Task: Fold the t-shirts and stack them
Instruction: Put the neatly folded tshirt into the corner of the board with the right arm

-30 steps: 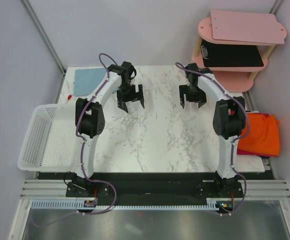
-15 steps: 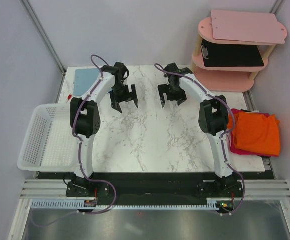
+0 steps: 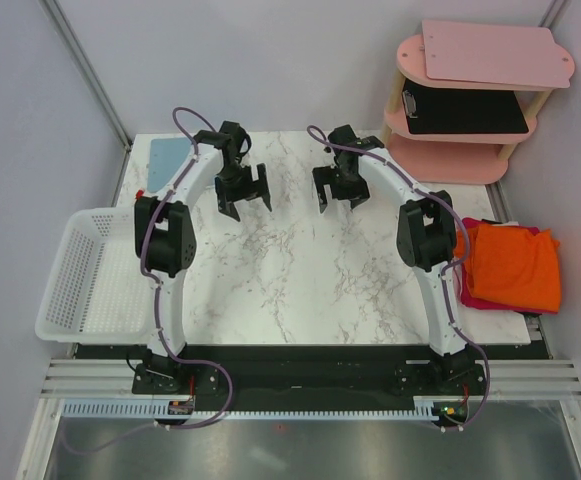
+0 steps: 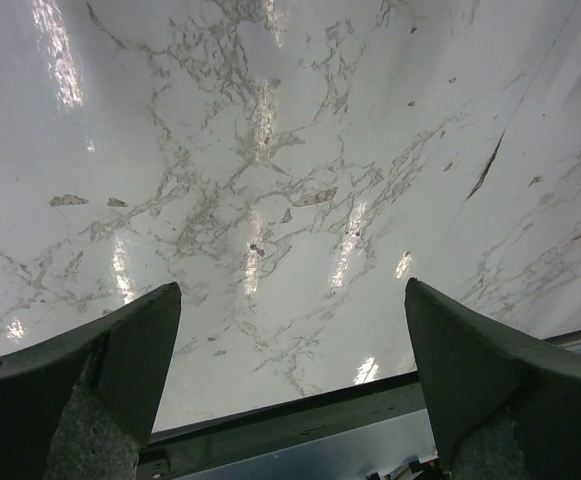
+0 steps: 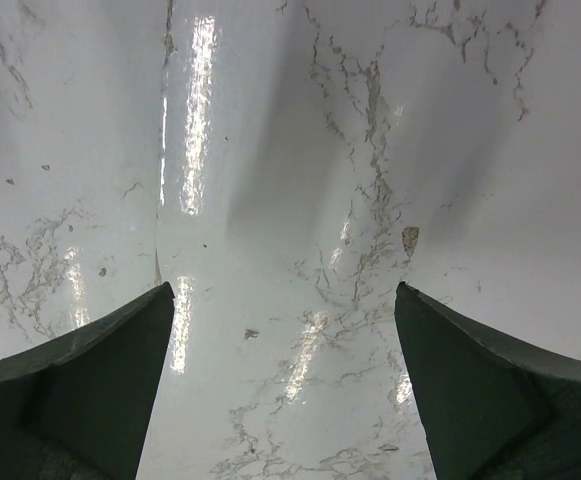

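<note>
A folded orange t-shirt [image 3: 515, 264] lies on a magenta-pink t-shirt [image 3: 482, 300] at the right edge of the marble table [image 3: 290, 280]. Only a strip of the pink one shows. My left gripper [image 3: 243, 192] hangs open and empty over the far left-centre of the table. My right gripper [image 3: 339, 190] hangs open and empty over the far centre, well left of the shirts. In the left wrist view the gripper [image 4: 292, 300] has only bare marble between its fingers, and so does the right gripper [image 5: 284, 300]. No shirt shows in either wrist view.
A white mesh basket [image 3: 82, 280] stands at the table's left edge. A light-blue clipboard [image 3: 170, 160] lies at the far left corner. A pink shelf unit [image 3: 470, 100] with a pale pink board on top stands at the far right.
Both arms have swung left and toward the back of the table. The right gripper moved from the right-centre to the centre. The shirts have not moved.
</note>
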Available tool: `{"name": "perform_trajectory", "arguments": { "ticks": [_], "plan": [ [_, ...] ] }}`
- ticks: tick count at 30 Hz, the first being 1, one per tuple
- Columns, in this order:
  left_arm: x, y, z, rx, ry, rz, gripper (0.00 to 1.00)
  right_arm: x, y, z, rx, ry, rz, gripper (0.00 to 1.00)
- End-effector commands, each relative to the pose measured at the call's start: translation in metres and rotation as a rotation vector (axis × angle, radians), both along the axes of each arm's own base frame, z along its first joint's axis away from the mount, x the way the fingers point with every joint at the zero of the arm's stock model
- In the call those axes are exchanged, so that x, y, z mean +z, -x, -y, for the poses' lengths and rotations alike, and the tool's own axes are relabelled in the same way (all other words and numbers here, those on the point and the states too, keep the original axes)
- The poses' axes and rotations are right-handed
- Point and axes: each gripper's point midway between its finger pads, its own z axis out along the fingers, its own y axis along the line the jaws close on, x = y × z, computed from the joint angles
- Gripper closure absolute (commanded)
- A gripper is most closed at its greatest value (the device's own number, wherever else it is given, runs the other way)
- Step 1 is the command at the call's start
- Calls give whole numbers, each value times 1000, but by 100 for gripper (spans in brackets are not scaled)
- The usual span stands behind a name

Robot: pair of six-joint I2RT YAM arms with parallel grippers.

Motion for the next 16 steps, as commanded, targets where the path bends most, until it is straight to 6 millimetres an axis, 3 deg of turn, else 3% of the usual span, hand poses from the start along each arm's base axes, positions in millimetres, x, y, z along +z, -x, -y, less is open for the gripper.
{"name": "perform_trajectory", "arguments": {
  "ticks": [1, 16],
  "plan": [
    [26, -12, -3, -31, 24, 117, 0, 2, -13, -1, 5, 5, 48, 2],
    [22, -19, -5, -18, 38, 117, 0, -2, -18, 5, -9, 16, 49, 2]
  ]
}}
